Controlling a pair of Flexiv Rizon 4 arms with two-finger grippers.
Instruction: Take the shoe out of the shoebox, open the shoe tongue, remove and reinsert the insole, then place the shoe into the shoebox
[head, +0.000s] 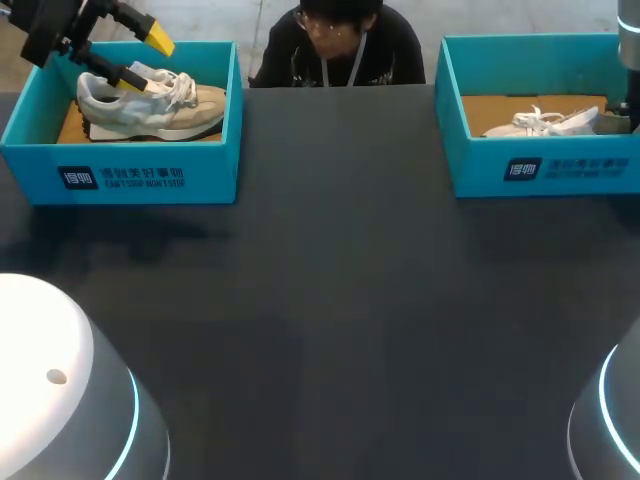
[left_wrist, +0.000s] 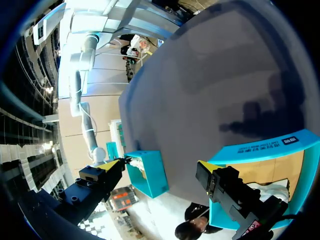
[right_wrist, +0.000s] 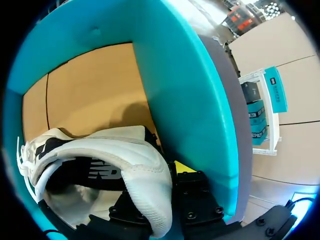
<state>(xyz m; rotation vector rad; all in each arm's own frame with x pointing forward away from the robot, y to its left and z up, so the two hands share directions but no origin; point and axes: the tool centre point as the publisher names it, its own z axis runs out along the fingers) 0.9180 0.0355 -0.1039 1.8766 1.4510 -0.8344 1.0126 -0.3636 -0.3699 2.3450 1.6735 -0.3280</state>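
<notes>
shoe (right_wrist: 100, 155) heel-first in right claw (right_wrist: 155, 185), inside teal shoebox (right_wrist: 190, 75)

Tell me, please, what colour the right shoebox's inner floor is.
Tan; the teal cardboard shoebox's floor shows best in the right wrist view.

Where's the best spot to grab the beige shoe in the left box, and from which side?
Likely the heel collar of the beige shoe, from straight above. It seems to sit on its sole, opening up, heel toward the left end of the box, whose walls block any sideways approach.
</notes>
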